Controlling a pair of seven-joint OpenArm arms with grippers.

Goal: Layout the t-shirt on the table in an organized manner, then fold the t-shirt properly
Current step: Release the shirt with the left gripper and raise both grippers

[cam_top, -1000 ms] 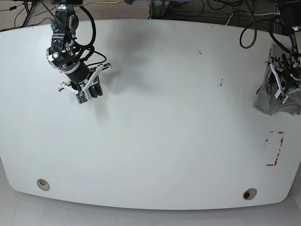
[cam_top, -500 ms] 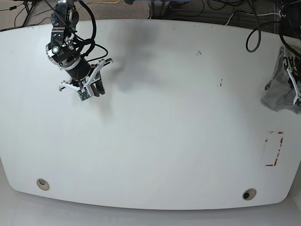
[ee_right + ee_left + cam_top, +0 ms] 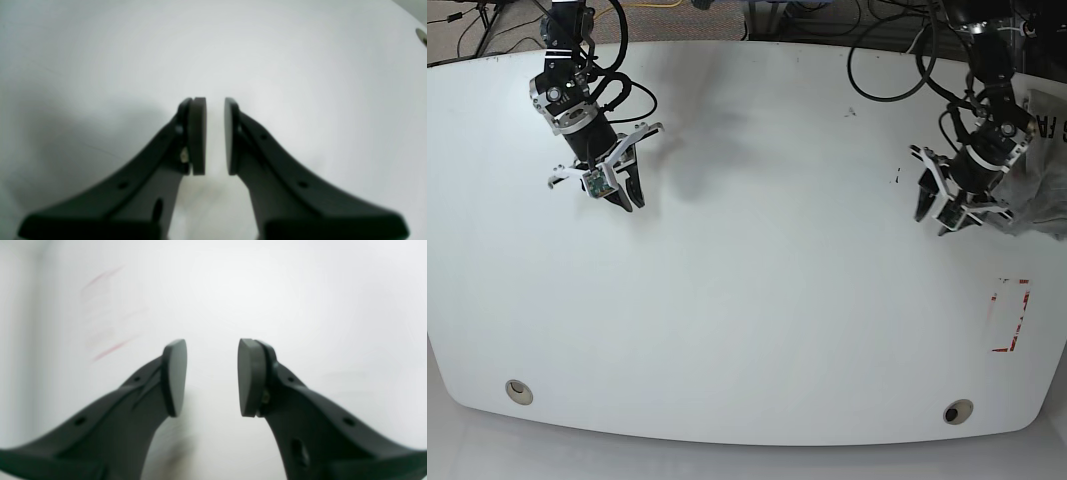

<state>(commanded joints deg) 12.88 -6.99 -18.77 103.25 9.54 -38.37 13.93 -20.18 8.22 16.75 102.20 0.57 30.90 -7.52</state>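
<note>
The left gripper (image 3: 934,213) is half open and empty; it has moved inward from the t-shirt (image 3: 1039,195) at the table (image 3: 757,300) edge. The right gripper (image 3: 625,196) is slightly open, empty.

Grey t-shirt (image 3: 1042,190) with black letters; white glossy table (image 3: 767,280) bearing a red-and-white tape mark (image 3: 1010,316); both claws black.

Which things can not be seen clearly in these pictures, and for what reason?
- t-shirt: base view, cut off by the right edge and partly behind the left gripper; its lay is unclear. Absent from both wrist views.
- red-and-white tape mark: left wrist view, blurred to faint streaks.
- grommet hole: right wrist view, cut by the edge.
</note>
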